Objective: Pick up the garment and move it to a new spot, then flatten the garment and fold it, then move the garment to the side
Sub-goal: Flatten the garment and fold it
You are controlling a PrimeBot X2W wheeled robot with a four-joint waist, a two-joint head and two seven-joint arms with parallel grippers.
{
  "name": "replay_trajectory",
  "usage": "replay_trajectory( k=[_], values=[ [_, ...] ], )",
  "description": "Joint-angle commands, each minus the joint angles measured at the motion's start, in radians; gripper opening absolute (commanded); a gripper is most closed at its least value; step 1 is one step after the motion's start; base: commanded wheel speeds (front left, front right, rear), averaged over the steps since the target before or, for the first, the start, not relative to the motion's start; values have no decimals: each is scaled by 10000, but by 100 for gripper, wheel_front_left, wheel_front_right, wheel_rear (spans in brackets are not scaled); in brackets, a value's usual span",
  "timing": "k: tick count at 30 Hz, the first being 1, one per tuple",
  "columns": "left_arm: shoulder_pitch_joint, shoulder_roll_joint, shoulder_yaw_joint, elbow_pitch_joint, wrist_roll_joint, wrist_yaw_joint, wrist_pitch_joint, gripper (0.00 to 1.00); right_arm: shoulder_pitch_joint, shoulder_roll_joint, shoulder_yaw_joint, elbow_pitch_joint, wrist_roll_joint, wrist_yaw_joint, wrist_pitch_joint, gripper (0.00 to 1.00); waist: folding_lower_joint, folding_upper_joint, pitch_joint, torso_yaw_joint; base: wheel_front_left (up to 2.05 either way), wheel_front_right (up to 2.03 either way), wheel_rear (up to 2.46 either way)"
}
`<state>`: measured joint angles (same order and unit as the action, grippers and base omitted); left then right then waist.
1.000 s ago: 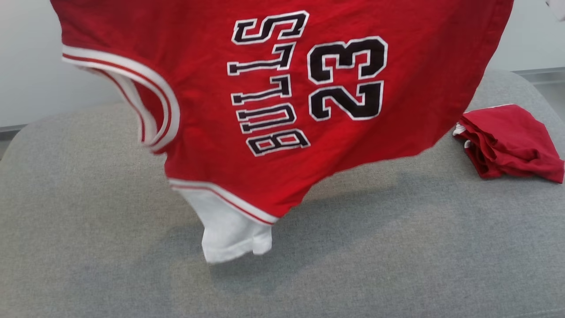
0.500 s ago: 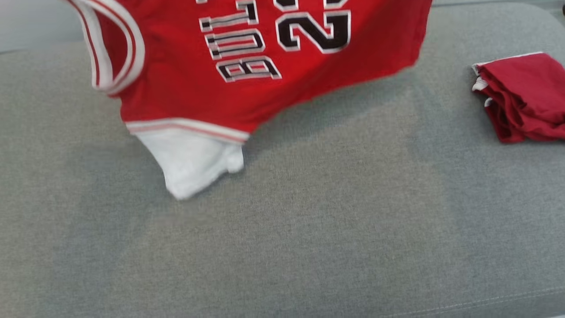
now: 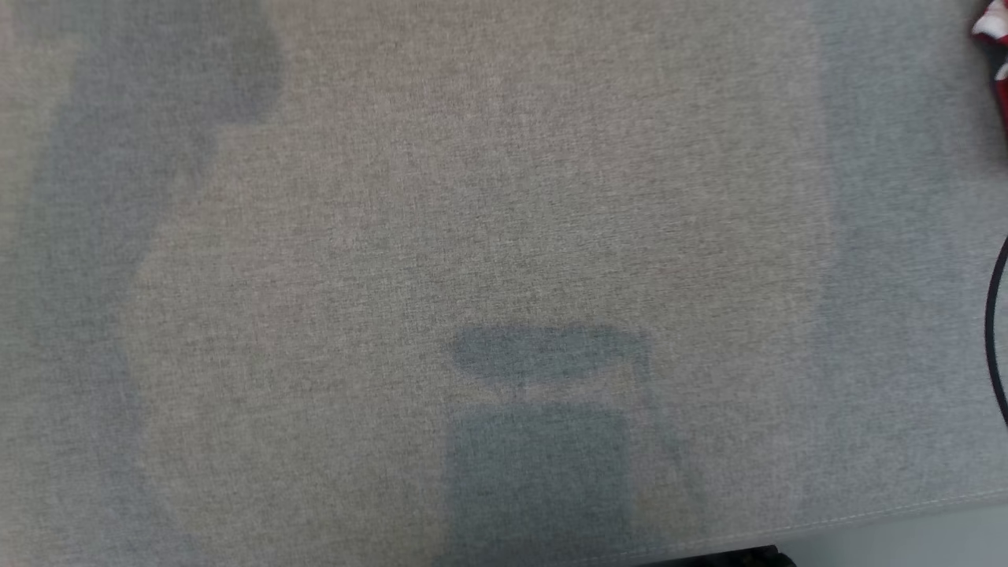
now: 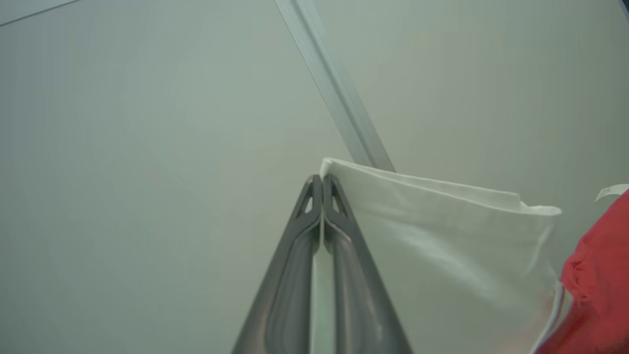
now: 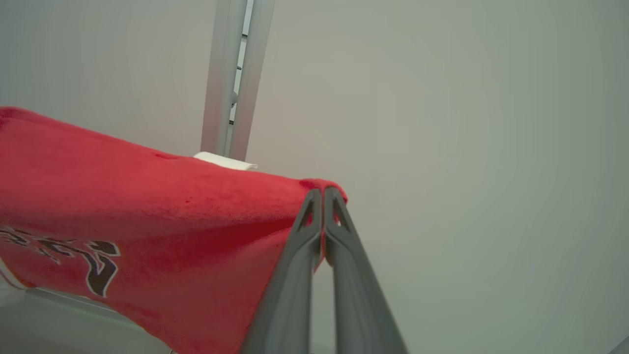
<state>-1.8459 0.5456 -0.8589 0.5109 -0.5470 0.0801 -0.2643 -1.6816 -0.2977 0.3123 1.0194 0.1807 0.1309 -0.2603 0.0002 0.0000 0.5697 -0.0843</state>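
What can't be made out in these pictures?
Head view: red and white cloth, cut off by the top right corner; dark curved line, cut by the right edge.
Left wrist view: garment in the left gripper runs off the right edge.
Right wrist view: its black print is cut off at left.

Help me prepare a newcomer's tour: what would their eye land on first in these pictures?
The bright red jersey with black lettering, stretched across the right wrist view with the right arm's jaws shut on its corner. Next, the white cloth pinched by the left arm's jaws in the left wrist view. The head view looks down on a shadowed grey cushion.
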Motion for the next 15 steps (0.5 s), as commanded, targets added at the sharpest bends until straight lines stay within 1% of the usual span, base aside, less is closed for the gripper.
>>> replay_trajectory(
  k=[1,4,8,11,15],
  values=[
    [749,0,493,-323,321,-116,14,0,412,90,-223,-234,-59,-4,-53,0,-2,0,1792,386,0,0,0],
    [2479,-165,1652,-958,876,-339,11,0,1340,57,-743,-551,-197,-7,-50,0,-2,0,1868,618,0,0,0],
    [4598,-338,3120,-1645,1517,-817,10,0,2639,127,-1341,-1037,-90,-7,-53,0,-2,0,1595,776,0,0,0],
    [6198,-535,4173,-2332,1871,-1253,10,0,3745,134,-1699,-1653,86,-7,-54,0,-2,0,1165,753,0,0,0],
    [8336,-614,5457,-3684,2467,-1663,10,0,5364,-4,-2166,-2866,378,-7,-53,0,-2,0,268,682,0,0,0]
  ],
)
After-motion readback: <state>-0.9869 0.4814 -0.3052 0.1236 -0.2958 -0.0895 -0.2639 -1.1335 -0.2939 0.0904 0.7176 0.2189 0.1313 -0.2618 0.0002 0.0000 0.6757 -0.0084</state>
